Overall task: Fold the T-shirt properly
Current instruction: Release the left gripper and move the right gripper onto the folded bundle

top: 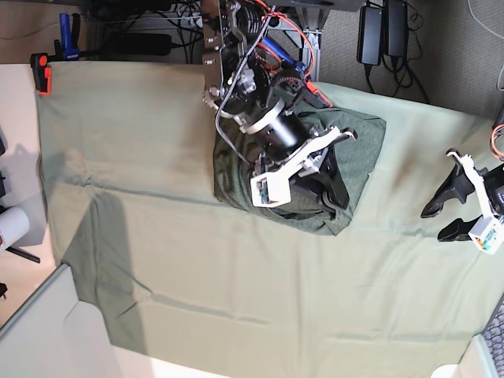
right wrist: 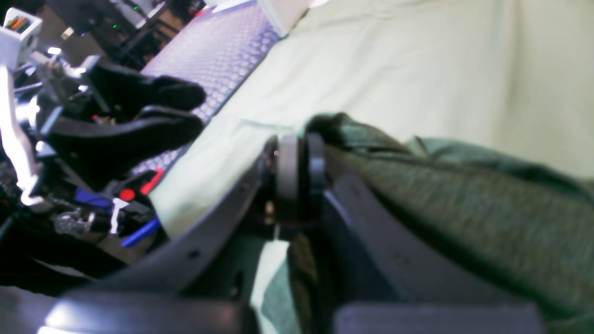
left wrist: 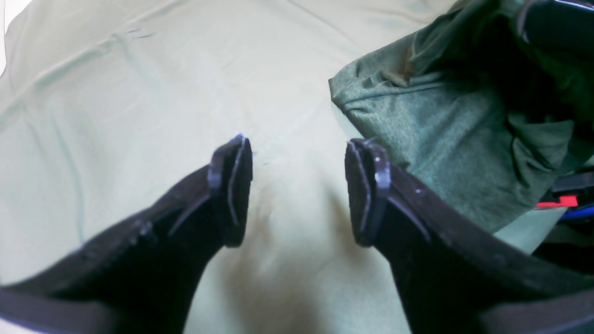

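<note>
The T-shirt (top: 358,150) lies bunched in a dark grey-green heap at the middle back of the mint table cloth (top: 157,236). My right gripper (top: 337,197) is down on the heap's near edge. In the right wrist view the right gripper (right wrist: 297,169) is shut on a fold of the T-shirt (right wrist: 464,208), which drapes off to the right. My left gripper (top: 441,220) hangs open at the table's right side, apart from the shirt. In the left wrist view the left gripper (left wrist: 299,195) holds nothing above bare cloth, with a hemmed corner of the T-shirt (left wrist: 441,134) to its right.
A red clamp (top: 39,75) and a blue clamp (top: 67,35) pin the cloth's far left corner. Cables and power bricks (top: 382,31) lie behind the table. A white roll (top: 9,228) stands at the left. A purple textured mat (right wrist: 218,51) borders the cloth beyond the left gripper (right wrist: 185,111).
</note>
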Motion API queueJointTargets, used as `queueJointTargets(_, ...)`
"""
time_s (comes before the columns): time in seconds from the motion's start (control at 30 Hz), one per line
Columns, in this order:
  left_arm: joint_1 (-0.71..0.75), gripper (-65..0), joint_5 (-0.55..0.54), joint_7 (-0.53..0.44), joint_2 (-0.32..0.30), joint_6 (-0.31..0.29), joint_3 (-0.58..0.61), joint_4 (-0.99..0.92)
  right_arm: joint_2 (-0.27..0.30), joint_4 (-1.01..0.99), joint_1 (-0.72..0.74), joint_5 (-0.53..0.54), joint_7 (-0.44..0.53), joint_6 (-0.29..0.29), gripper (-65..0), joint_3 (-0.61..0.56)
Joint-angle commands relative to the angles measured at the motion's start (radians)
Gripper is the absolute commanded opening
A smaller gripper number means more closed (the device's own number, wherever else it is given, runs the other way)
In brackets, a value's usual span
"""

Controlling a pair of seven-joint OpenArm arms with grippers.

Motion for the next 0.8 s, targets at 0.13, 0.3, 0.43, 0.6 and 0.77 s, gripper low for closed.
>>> queueJointTargets(0.13, -0.011, -29.8, -0.020, -0.014, -0.017, -0.005, -0.009, 0.017, -0.007, -0.040, 0.065, -0.036, 0.030, 0.008, -65.0, -0.049)
queueJointTargets(0.3, -0.011, -29.8, -0.024, -0.013, -0.017, -0.005, -0.009, 0.017, -0.007, -0.122, 0.093, -0.039, 0.030, 0.008, -58.4, -0.064)
queueJointTargets(0.43, -0.011, -29.8, -0.043, -0.006, -0.017, -0.005, -0.009, 0.017, -0.007, -0.154, 0.093, -0.035, 0.031, 0.008, -35.2, -0.091)
queueJointTargets(0.6, -0.010, -29.8, -0.043, -0.003, -0.017, -0.005, -0.009, 0.017, -0.007, -0.150, 0.098, -0.037, 0.044, 0.008, -33.2, -0.151)
queueJointTargets(0.77, 0.018, -31.7, -0.089, 0.045, -0.026, -0.005, -0.008, 0.036, -0.007, -0.104, 0.106, -0.079, 0.095, 0.008, -33.2, -0.145)
